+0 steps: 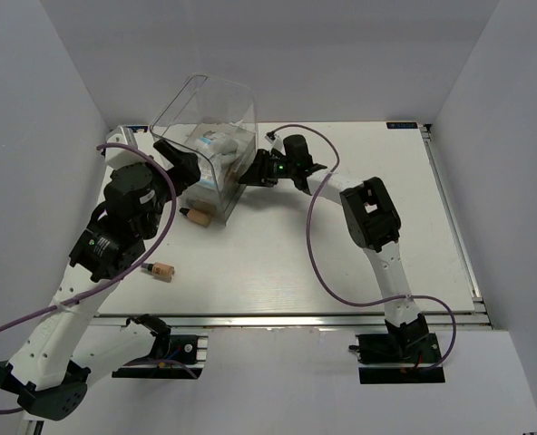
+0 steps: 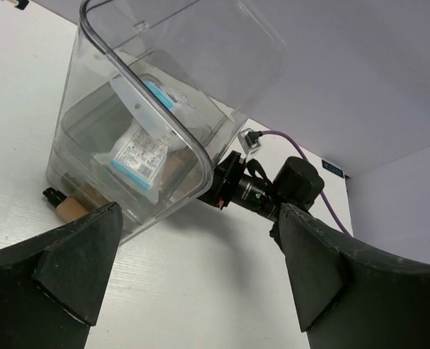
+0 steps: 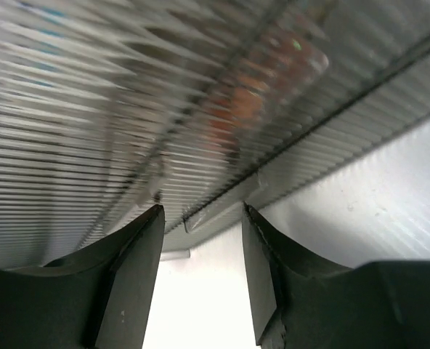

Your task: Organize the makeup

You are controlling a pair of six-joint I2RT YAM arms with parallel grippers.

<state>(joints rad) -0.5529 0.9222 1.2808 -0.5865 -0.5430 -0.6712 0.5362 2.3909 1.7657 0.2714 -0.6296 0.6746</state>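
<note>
A large clear box [image 1: 207, 145] stands at the back of the table, with white-and-blue packets [image 1: 212, 143] inside. The left wrist view shows the same packets [image 2: 144, 149] through the box wall [image 2: 106, 80]. One tan foundation bottle [image 1: 196, 216] lies against the box's front foot, and also shows in the left wrist view [image 2: 68, 206]. Another bottle [image 1: 162, 270] lies loose nearer the front. My left gripper [image 1: 181, 165] [image 2: 199, 254] is open at the box's left front, holding nothing. My right gripper [image 1: 248, 174] [image 3: 200, 218] is half open and closing against the box's ribbed right wall [image 3: 128, 94], with a small clear tab [image 3: 216, 206] just beyond its tips.
Through the ribbed wall I see a blurred reddish-brown shape [image 3: 237, 109]. The right arm's wrist [image 2: 262, 190] with its purple cable sits close to the right of the box. The white table [image 1: 341, 263] stretches right to a metal rail [image 1: 450, 208].
</note>
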